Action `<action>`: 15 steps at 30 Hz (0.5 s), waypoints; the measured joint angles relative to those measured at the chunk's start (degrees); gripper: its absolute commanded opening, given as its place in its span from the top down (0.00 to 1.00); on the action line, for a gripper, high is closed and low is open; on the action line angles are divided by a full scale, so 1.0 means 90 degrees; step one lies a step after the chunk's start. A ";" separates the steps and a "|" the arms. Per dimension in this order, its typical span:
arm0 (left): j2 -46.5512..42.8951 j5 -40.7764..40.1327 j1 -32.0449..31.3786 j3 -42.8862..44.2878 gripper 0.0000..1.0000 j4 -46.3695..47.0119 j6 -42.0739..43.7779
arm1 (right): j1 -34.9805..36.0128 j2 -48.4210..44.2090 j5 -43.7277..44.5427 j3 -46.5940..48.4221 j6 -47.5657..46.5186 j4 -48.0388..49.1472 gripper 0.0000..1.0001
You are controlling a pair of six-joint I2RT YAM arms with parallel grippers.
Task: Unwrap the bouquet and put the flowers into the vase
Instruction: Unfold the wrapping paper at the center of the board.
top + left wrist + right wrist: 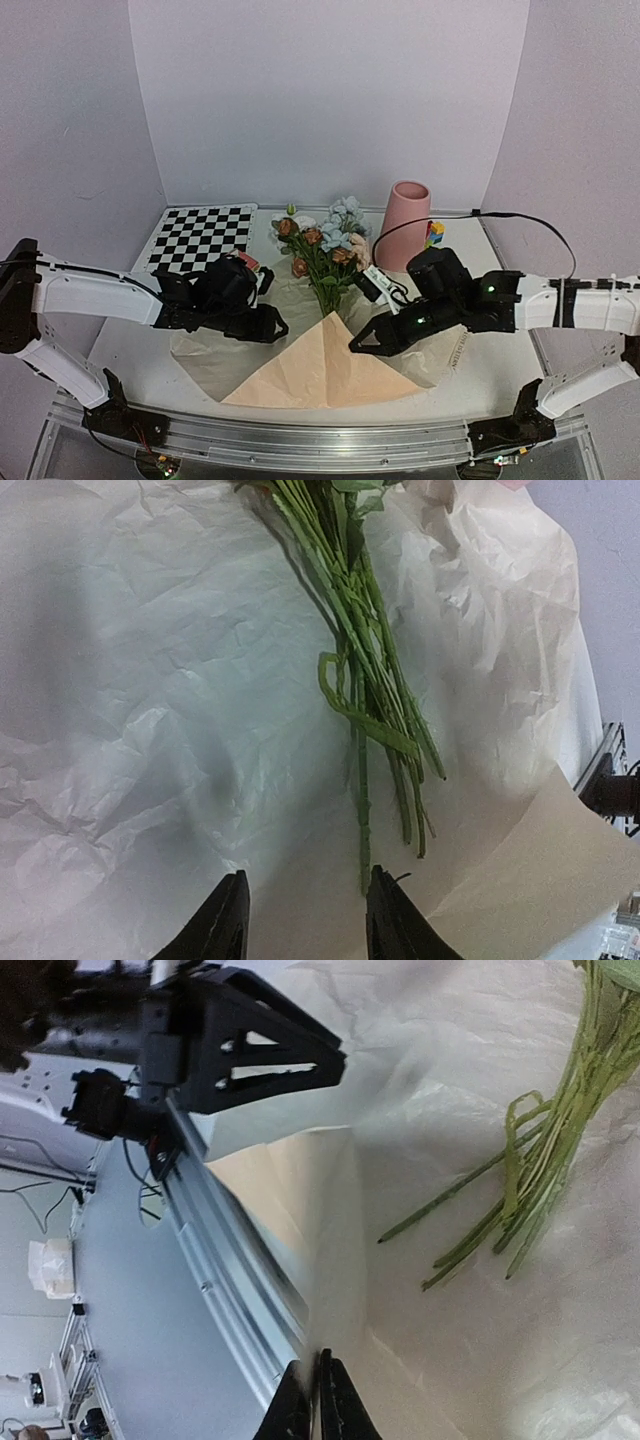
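The bouquet lies unwrapped mid-table. Its flowers, blue, pink and rust blooms, point toward the back wall, and their green stems rest on the spread crinkled paper. The pink vase stands upright behind and to the right of the blooms. My left gripper is open just above the paper, with the stem ends right in front of its right finger and nothing between the fingers. My right gripper is shut on a raised fold of the paper, to the right of the stem ends.
A checkerboard lies at the back left. Small colourful toy blocks sit beside the vase, and a black cable runs along the back right. The table's metal front rail is just beyond the paper's near tip.
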 measured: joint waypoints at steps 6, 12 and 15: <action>0.0102 0.0943 -0.0004 0.0002 0.62 0.0003 0.0128 | 0.0007 -0.1187 -0.0773 -0.0456 0.0096 -0.0167 0.65; 0.0164 0.2213 -0.0240 -0.0041 0.65 0.0139 0.0166 | 0.0006 -0.1597 -0.1051 -0.0737 0.0204 -0.0308 0.62; 0.0065 0.2508 -0.0533 -0.0134 0.65 0.0198 0.0148 | 0.0007 -0.1733 -0.0932 -0.0773 0.0250 -0.0391 0.61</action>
